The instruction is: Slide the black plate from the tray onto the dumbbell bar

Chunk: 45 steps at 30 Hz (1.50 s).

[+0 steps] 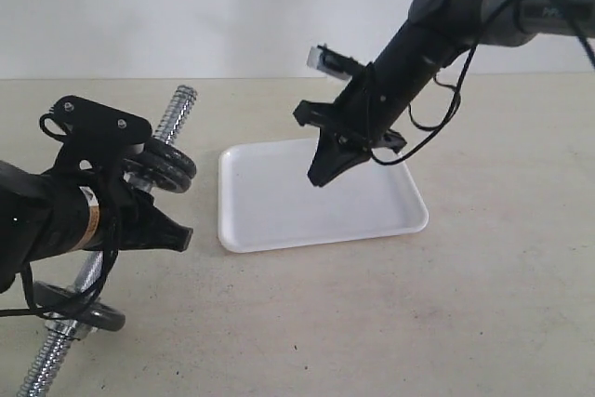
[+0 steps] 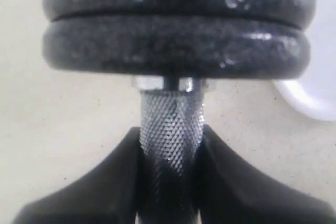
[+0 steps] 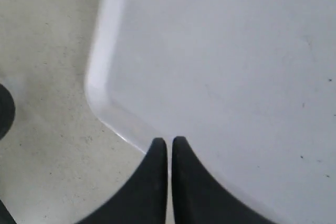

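Nearest, at the left: the bar (image 1: 175,113) runs slantwise from its near threaded end, low at the left, away to its far threaded end. Whether the near end rests on the table (image 1: 390,323) I cannot tell

Near plate (image 1: 88,315): black, on the bar just above the near thread

Left claw (image 2: 170,140): jaws closed on the knurled middle of the bar, one black finger (image 2: 105,182) on each side, metal pinched between them. It grips the bar only and does not touch a plate

Just past the claw: two plates (image 1: 169,166), black, side by side on the bar with faces together and a thin seam between them. The left wrist view shows both rims (image 2: 176,51) and a silver collar right under them. Which of the two is the task's plate I cannot tell. Both sit on the bar, well apart from the tray

Tray (image 1: 279,216): white, flat on the table, right of the bar, not touching it

Right claw (image 1: 322,176): over the tray, tips pointing down. In the right wrist view the fingers (image 3: 152,182) are pressed together with only a hairline gap and nothing between them. There the tips line up with the tray rim near a rounded corner

Farthest: pale wall (image 1: 232,6) behind the table
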Tool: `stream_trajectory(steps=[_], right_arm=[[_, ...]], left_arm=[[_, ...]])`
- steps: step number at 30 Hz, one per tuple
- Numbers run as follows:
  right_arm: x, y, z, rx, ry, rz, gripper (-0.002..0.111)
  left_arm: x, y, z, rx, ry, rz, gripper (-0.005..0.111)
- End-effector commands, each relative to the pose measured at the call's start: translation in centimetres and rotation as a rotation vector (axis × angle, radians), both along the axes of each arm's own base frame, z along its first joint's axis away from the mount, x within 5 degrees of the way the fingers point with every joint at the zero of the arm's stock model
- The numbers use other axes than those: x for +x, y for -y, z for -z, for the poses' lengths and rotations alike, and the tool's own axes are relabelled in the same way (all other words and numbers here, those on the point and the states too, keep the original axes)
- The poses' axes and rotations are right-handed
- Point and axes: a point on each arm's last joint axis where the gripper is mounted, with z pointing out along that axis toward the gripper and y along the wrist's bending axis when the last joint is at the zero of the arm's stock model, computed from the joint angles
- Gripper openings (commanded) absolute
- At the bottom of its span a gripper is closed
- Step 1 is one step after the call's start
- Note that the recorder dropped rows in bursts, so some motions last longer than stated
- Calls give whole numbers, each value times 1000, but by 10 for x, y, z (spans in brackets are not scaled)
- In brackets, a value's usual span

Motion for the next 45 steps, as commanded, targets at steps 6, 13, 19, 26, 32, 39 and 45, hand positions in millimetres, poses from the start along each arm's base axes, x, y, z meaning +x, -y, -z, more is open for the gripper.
stream_trajectory(steps=[6,13,19,26,32,39,45], right_arm=[[-11,-24,50,-33,-95,-76,0],[-10,-23,47,-24,-81,-84,0],[-10,-23,47,-22,-81,-85,0],[-10,-23,47,-20,-74,-94,0],[-10,-23,47,-16,-64,-108,0],[-10,-23,47,-11,-62,-111,0],[-10,-24,47,-8,-64,-109,0]], left_arm=[[25,-25,-11,23,98,-171,4],[31,-38,-8,-66,85,-272,4],[33,-43,-6,-141,66,-317,4],[36,-40,-2,-200,54,-352,4],[41,-37,32,-156,-38,-373,4],[53,-31,42,-149,-50,-373,4],[73,-13,33,-248,-48,-322,4]])
